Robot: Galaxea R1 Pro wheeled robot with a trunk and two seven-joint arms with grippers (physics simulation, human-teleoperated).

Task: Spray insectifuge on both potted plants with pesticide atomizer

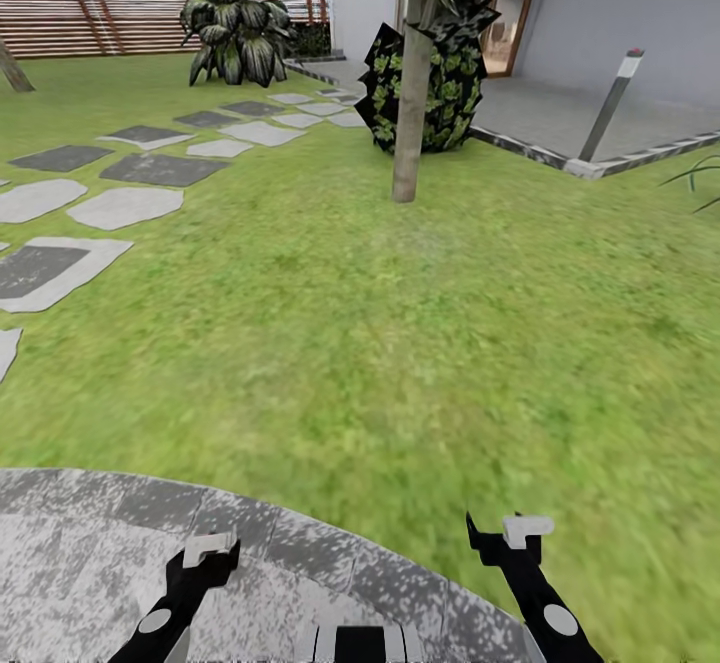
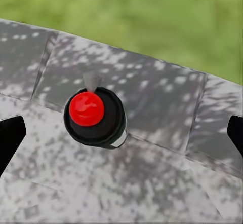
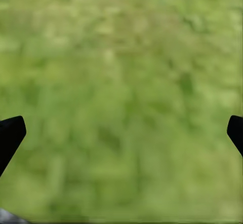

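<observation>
The robot stands at the rim of the round grey stone patio (image 1: 90, 523), facing open lawn (image 1: 400, 323). The left gripper (image 1: 205, 558) hangs over the patio stones with fingers spread and holding nothing. In its wrist view the atomizer, a black round object with a red dome (image 2: 87, 109), sits on the paving below. The right gripper (image 1: 505, 535) hangs past the patio edge over grass, fingers likewise spread and bare.

Ahead, a palm trunk (image 1: 410, 113) rises from the lawn before a dark leafy shrub (image 1: 440, 93). Stepping stones (image 1: 130, 205) curve away on the left toward a broad-leaved plant (image 1: 238, 28) and the slatted wooden fence (image 1: 90, 21). A grey bollard light (image 1: 612, 103) stands on the paved terrace (image 1: 600, 123) to the right. Of the garden's task things, the atomizer can be made out, but no potted rosettes.
</observation>
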